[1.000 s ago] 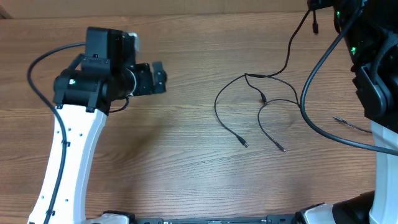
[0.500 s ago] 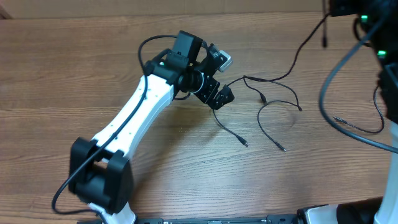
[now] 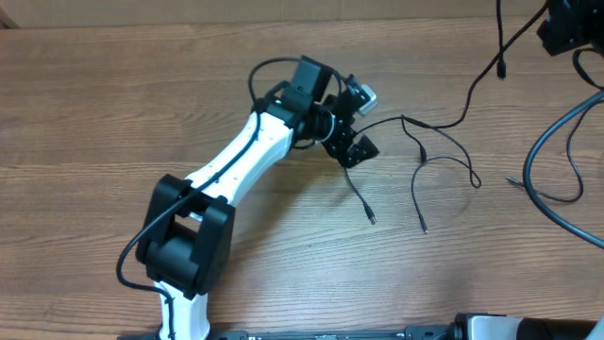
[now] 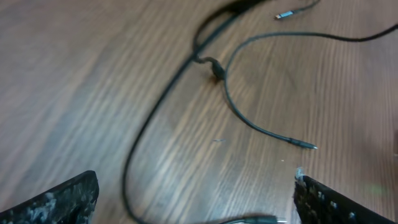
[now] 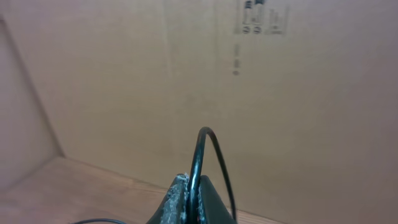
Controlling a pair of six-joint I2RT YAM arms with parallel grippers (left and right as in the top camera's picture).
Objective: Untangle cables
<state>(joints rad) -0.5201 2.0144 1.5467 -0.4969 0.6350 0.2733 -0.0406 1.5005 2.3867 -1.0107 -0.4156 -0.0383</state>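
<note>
Left arm swung way over from the 9 o'clock side of the table, and its left gripper (image 3: pixel 351 140) ended up right at the near edge of the cables (image 3: pixel 422 151), jaws spread wide with nothing between them. The bundle itself also slid a bit toward 3 o'clock. It lay a little toward 2 o'clock from the table's middle, two plug tips trailing toward 6 o'clock. One strand ran up toward 1 o'clock to the right gripper (image 5: pixel 189 196), which was pinching it tight up in the air. My worry: if the right side pulls higher, it'll probably drag the whole tangle out from under those open jaws, or cinch the little junction tighter. The left could also clamp two strands at once, since they cross close together. Surface was a wood-grain table (image 3: pixel 142 113), and the right wrist view showed a plain cardboard wall (image 5: pixel 124 74) behind it.
</note>
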